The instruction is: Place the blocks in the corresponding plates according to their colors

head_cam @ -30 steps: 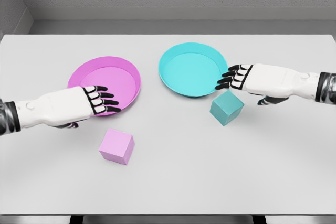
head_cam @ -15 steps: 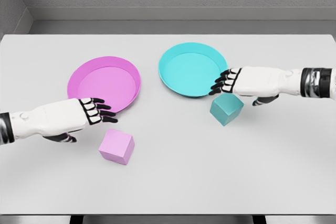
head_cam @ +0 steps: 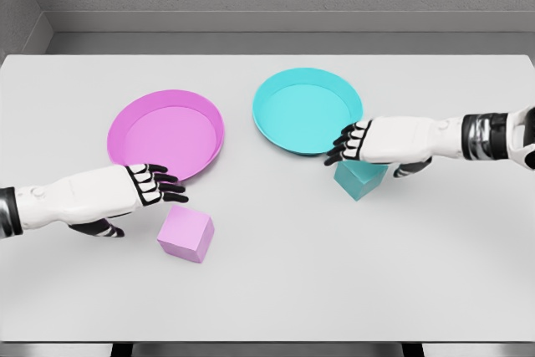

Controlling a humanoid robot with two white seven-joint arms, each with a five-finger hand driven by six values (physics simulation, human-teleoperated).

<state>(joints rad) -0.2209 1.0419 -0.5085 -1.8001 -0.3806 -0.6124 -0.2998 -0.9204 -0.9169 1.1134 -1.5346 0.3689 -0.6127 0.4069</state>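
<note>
Directly under right hand (head_cam: 361, 141), teal block (head_cam: 358, 181)

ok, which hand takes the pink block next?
Left. The left hand hangs open just up-left of the pink block, near the pink plate. The right hand is over the teal block.

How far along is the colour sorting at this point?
Nothing is placed: the pink plate and cyan plate hold no blocks. In hand: the left hand hovers by the pink block, the right hand over the cyan block, neither gripping. Both grasps and placements remain.
</note>
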